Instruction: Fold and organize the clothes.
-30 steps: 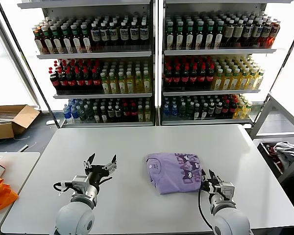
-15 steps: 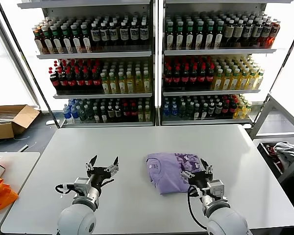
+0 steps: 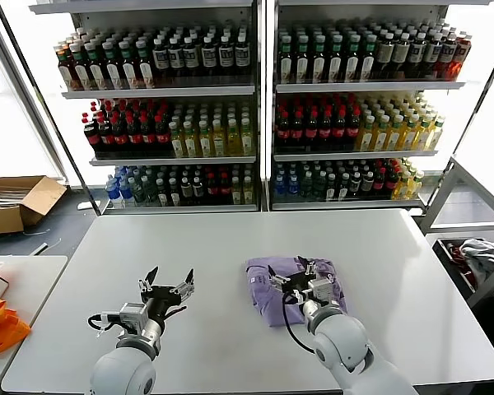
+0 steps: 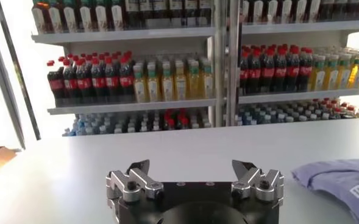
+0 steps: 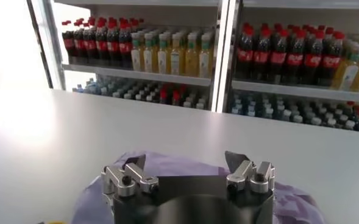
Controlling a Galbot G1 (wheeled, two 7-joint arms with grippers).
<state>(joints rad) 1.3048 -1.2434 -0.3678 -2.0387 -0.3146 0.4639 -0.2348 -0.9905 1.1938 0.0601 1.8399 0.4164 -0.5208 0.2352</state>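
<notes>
- Standing behind the far edge of the white bench (image 3: 230,247), the shelving racks (image 3: 263,107) carry rows of bottles (image 3: 165,132) on every visible level, upright and packed side by side; caps show red, yellow and dark.
- An open cardboard box (image 3: 16,202) sits on the floor off the bench's left edge; its contents cannot be made out.
- A bin (image 3: 469,255) off the right edge holds crumpled fabric.
- The folded lavender T-shirt (image 3: 267,288) lies right of the bench's centre, nearer the near edge, with its dark purple print facing up.
- Since one second ago, the right gripper (image 3: 295,275) has moved from the shirt's near right corner inward and now hovers over the middle of the garment.
- The shirt appears unmoved.
- The left gripper (image 3: 166,281) has barely shifted; it waits left of centre, near the near edge, well apart from the shirt.
- Right pincer: fingers (image 5: 133,163) spread wide, released, holding nothing; contact with the cloth cannot be confirmed.
- Left pincer: fingers (image 4: 138,167) likewise spread, empty, above bare bench.
</notes>
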